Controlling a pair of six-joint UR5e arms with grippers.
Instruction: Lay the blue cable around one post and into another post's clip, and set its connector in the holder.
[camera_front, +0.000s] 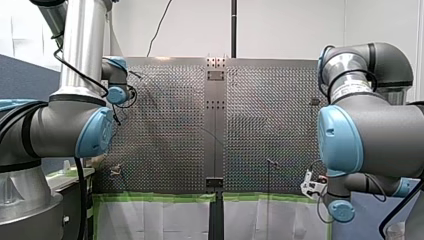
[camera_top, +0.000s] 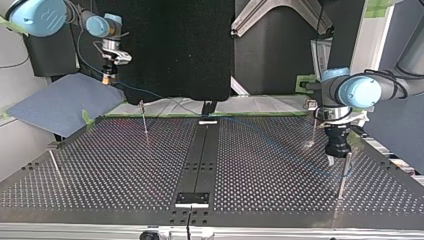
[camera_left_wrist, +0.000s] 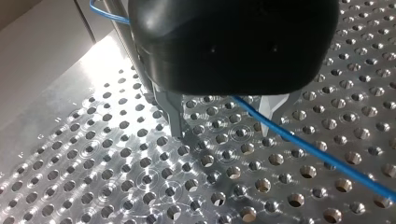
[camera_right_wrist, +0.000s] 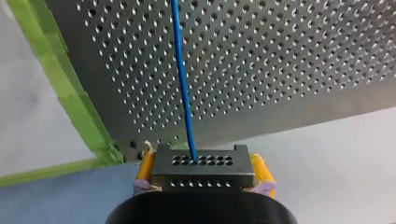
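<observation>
In the right wrist view my right gripper (camera_right_wrist: 203, 173) is shut on a black connector (camera_right_wrist: 203, 164), its yellow pads (camera_right_wrist: 145, 168) on both sides. The blue cable (camera_right_wrist: 183, 88) runs from the connector out over the perforated table (camera_right_wrist: 289, 60). In the top view my right gripper (camera_top: 106, 76) hangs beyond the table's far edge. My left gripper (camera_left_wrist: 222, 133) stands open just above the table, and the cable (camera_left_wrist: 303, 147) passes loosely between its metal fingers (camera_left_wrist: 175, 116). In the top view my left gripper (camera_top: 331, 159) is beside a thin post (camera_top: 342, 175).
More thin posts stand on the table in the top view: one (camera_top: 144, 120) near the far edge, one (camera_top: 54, 164) at the left, one (camera_top: 314, 131) behind my left gripper. A dark strip (camera_top: 200, 160) runs down the middle. A blue cloth (camera_top: 60, 102) lies under my right gripper.
</observation>
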